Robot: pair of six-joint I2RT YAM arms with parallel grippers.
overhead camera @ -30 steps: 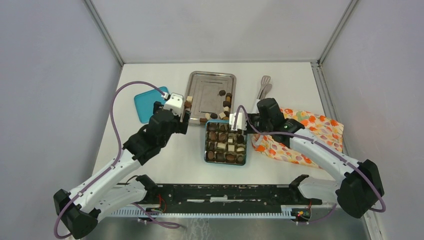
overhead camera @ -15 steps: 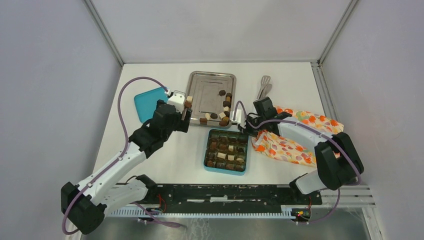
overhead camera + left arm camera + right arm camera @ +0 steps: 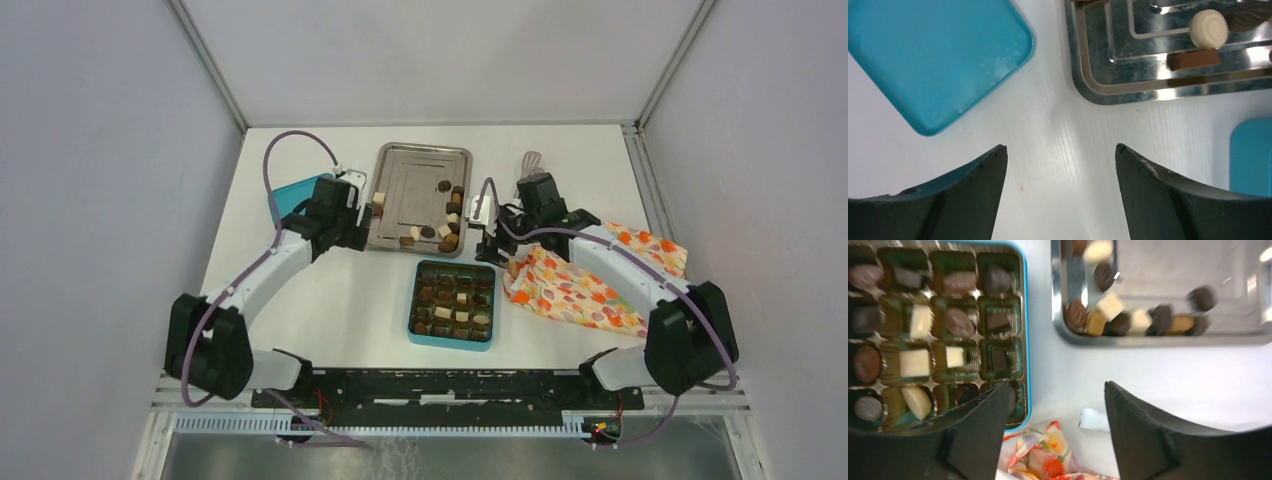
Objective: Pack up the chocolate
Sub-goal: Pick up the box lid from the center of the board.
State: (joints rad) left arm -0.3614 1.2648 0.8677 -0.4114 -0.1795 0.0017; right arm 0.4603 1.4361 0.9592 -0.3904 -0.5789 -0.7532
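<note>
1. The chocolate [image 3: 448, 215] lies in two places. Loose pieces cluster along the right side and near edge of the steel tray [image 3: 410, 180], and the rest sit in the compartments of the teal box [image 3: 450, 344], just nearer the arm bases than the tray.
2. My right wrist picture is blurred. I see dark, brown and cream pieces in the box, but cannot tell whether any compartment is empty.
3. A small white scrap [image 3: 1093, 419] lies beside the floral cloth [image 3: 1043, 455]; I cannot make out what it is.
4. The left arm hides most of the teal lid [image 3: 290, 190] from above, and the right arm covers all but the tip of the metal utensil [image 3: 532, 160].
5. A second ago the right gripper [image 3: 1057, 387] hung over the box's far right corner. Now it has pulled back to the table beside the tray's right edge. Its jaws are apart and hold nothing.
6. The left gripper [image 3: 1060, 150] has come down between the lid and the tray's left edge. Its jaws are also spread wide over bare table [image 3: 1063, 125].
7. From the left wrist I see a cream swirl piece [image 3: 1209, 29] and a brown bar [image 3: 1194, 59] in the tray's corner.
</note>
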